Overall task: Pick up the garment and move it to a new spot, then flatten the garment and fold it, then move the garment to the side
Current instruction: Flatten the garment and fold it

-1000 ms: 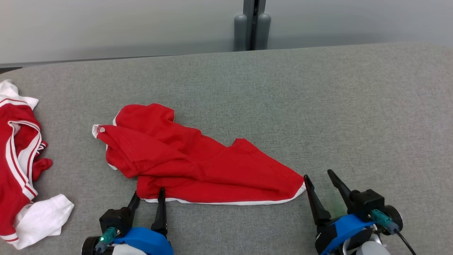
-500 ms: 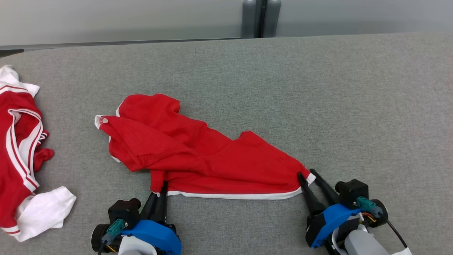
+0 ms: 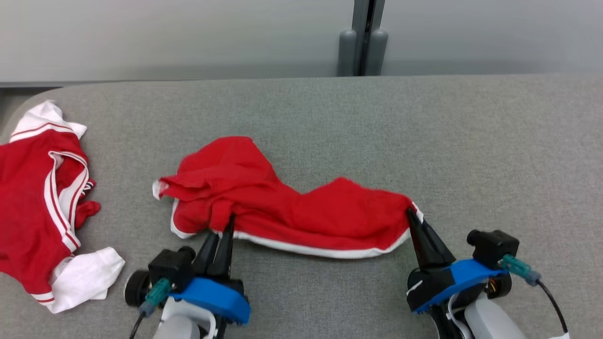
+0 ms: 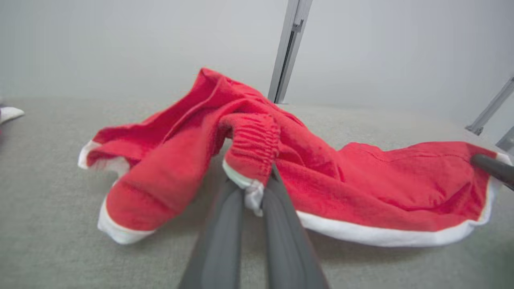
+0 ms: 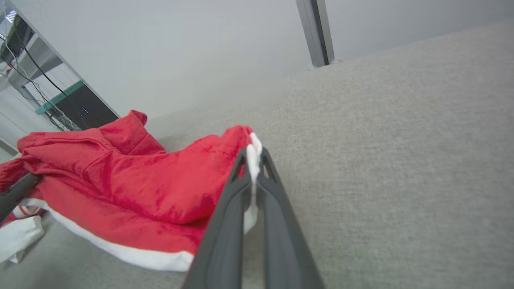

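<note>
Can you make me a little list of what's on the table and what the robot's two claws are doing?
surface: grey table
main thing: red garment, white trim, crumpled
left side: left claw shut on the garment's hem
right side: right claw shut on its white-edged corner
between the claws: the hem sags
off to the left: red and white clothes, untouched

Soft matt red cloth garment (image 3: 292,207), white-trimmed hem, rough grey woven fabric table (image 3: 471,150)
</note>
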`<state>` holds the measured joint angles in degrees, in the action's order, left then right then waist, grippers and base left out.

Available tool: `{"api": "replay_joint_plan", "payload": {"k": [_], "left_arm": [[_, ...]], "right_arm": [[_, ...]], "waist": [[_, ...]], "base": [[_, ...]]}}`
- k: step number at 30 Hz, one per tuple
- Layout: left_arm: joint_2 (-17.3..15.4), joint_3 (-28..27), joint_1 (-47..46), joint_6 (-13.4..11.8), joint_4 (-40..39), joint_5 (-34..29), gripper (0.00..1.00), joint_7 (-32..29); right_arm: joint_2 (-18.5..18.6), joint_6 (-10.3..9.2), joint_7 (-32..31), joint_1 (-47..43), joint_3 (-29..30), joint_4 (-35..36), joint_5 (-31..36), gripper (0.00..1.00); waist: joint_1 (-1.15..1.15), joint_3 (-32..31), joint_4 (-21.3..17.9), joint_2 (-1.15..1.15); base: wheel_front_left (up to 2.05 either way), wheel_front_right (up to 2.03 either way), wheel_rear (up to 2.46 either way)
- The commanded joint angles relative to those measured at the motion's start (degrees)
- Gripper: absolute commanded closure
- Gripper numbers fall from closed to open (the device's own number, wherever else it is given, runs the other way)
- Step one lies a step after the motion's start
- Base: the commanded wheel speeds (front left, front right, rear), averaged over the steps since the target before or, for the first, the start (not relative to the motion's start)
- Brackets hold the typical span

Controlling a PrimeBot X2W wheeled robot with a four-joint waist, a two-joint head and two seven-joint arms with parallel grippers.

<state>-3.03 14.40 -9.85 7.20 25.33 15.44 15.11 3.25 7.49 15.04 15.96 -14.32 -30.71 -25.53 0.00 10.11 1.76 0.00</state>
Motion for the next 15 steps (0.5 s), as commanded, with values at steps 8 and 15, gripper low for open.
{"api": "replay_joint_plan", "payload": {"k": [8,15], "left_arm": [[-5.9,4.1,-10.3,0.4,-7.1,1.5,1.00,0.1],[-11.8,10.0,-23.9,0.3,-9.7,6.4,1.00,-2.9]], "right_arm": [[2.7,0.00,0.2,6.3,-0.9,8.4,-13.6,1.00],[6.3,0.00,-4.4,14.5,1.1,15.8,-24.8,1.00]], "waist": [[0.00,-3.7,-0.6,0.00],[0.00,-6.0,-2.1,0.00]], "base": [[0.00,0.00,0.00],[0.00,0.00,0.00]]}}
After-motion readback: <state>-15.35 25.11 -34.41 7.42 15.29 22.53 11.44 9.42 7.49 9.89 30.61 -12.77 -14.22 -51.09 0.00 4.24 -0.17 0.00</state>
